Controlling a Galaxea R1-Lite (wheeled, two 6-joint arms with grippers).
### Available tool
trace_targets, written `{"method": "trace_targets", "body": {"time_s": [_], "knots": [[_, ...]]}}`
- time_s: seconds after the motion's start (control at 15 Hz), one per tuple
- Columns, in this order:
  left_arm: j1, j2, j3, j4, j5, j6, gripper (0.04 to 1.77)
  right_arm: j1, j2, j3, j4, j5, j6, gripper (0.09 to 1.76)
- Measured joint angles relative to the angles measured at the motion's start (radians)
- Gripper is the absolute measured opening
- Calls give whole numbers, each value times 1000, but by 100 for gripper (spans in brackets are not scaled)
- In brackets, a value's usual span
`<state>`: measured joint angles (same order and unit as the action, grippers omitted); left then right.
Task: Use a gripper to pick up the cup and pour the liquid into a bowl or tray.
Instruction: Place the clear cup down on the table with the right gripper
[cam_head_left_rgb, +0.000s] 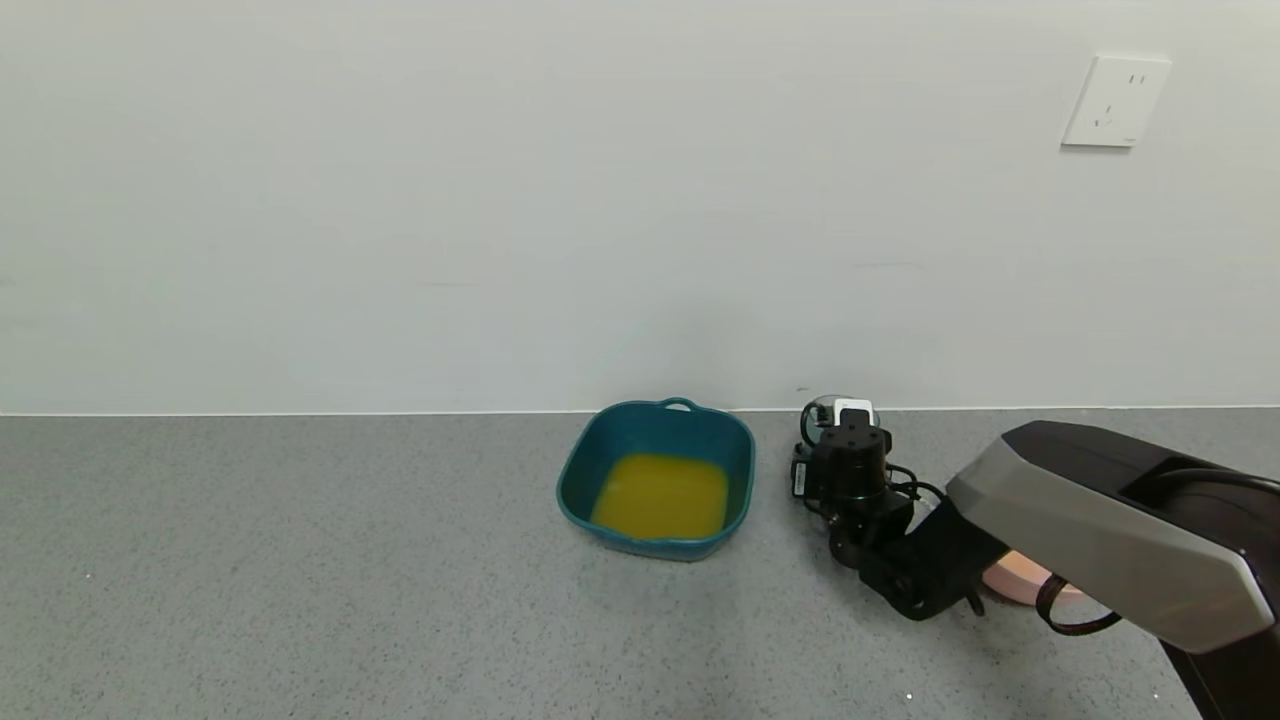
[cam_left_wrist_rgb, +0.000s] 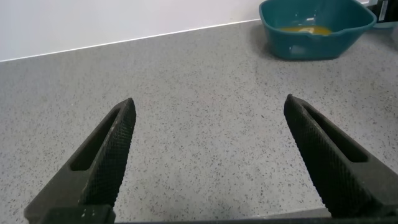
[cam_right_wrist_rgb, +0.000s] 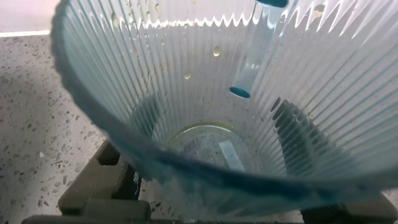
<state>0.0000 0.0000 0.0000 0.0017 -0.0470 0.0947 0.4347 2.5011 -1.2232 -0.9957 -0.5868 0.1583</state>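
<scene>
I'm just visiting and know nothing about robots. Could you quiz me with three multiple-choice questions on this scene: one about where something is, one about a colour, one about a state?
1. Where is the orange-yellow liquid?
A. In the teal basin
B. Spilled on the counter
C. Filling the cup

2. What colour is the counter?
A. Speckled grey
B. Red
C. Plain white

3. How are the left gripper's fingers?
A. Clamped on the basin
B. Spread open with nothing between them
C. Closed on the cup

Answers:
1. A, the liquid pools inside the teal basin, while the cup shows only droplets.
2. A, the counter is grey with fine specks.
3. B, the left gripper shows bare counter between its fingers; the right gripper has the cup.
</scene>
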Motion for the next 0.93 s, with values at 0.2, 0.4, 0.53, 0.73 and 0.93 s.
{"method": "trace_targets", "body": {"time_s": [0.2,0.4,0.53,0.73,0.93], "knots": [[0,0,0,0,0,0,172,0,2,0,-2,0,-4,136],[0,0,0,0,0,0,172,1,4,2,-3,-1,-4,136],[0,0,0,0,0,0,172,3,6,2,-3,-1,-6,136],[0,0,0,0,0,0,172,7,8,2,-3,-1,-6,141],[0,0,0,0,0,0,172,9,7,4,3,2,-4,151]]}}
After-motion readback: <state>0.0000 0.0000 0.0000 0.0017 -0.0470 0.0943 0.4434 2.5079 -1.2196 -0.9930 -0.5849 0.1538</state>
